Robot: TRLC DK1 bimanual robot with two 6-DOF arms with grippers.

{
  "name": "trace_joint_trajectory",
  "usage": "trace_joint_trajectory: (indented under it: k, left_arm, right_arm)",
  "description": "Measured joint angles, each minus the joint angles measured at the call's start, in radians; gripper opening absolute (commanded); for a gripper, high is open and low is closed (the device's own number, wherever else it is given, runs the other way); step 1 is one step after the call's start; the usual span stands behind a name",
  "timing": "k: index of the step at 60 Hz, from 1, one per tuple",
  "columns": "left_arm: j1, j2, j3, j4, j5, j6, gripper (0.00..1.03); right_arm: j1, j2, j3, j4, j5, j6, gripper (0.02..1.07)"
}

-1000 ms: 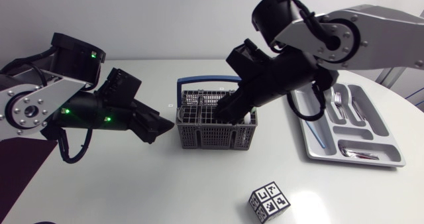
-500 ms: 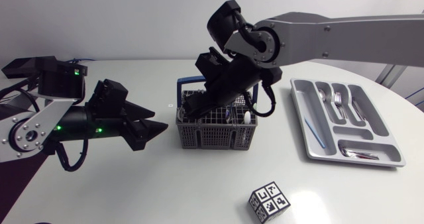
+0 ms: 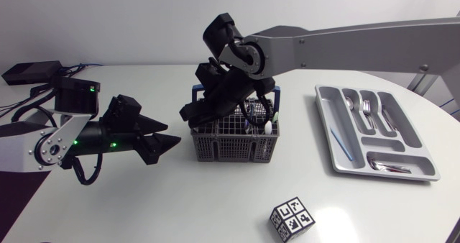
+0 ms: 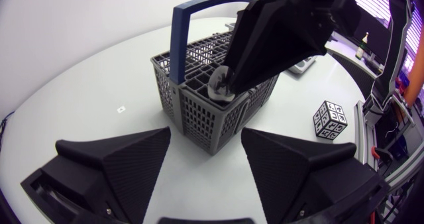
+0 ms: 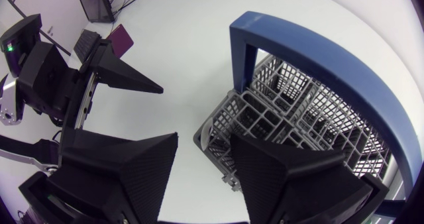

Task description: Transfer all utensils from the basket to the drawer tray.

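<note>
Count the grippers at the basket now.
2. Left gripper is open beside the basket, fingers pointing at it. Right gripper hangs open above the basket's end facing the left one, by the blue handle. Neither is hidden.

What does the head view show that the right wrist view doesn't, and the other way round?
Only the head view: the drawer tray with forks in it, and the marker cube. Only the right wrist view: that the right gripper stands open above a corner of the basket. Both: the basket with its blue handle, and the left gripper beside it.
</note>
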Motion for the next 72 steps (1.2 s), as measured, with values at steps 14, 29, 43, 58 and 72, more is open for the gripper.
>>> trace_joint_trajectory:
  k: [14,29,43,58,72]
  left_arm:
    - [0.014,0.01,0.0,0.002,0.019,0.023,0.75]
    - [0.021,0.017,0.0,0.001,0.037,0.026,0.75]
    - [0.019,0.011,0.0,-0.018,0.04,0.027,0.75]
    - [0.011,-0.023,0.0,-0.055,0.04,0.027,0.75]
    - [-0.003,-0.061,0.0,-0.093,0.04,0.027,0.75]
  right_arm:
    - [0.008,0.016,0.01,0.014,0.001,0.007,0.2]
    - [0.008,0.016,0.011,0.025,0.005,0.007,0.09]
    - [0.008,0.012,0.011,0.026,-0.004,0.006,0.09]
    - [0.004,-0.053,0.01,0.026,-0.082,0.006,0.09]
    - [-0.019,-0.108,0.01,0.018,-0.127,0.016,0.09]
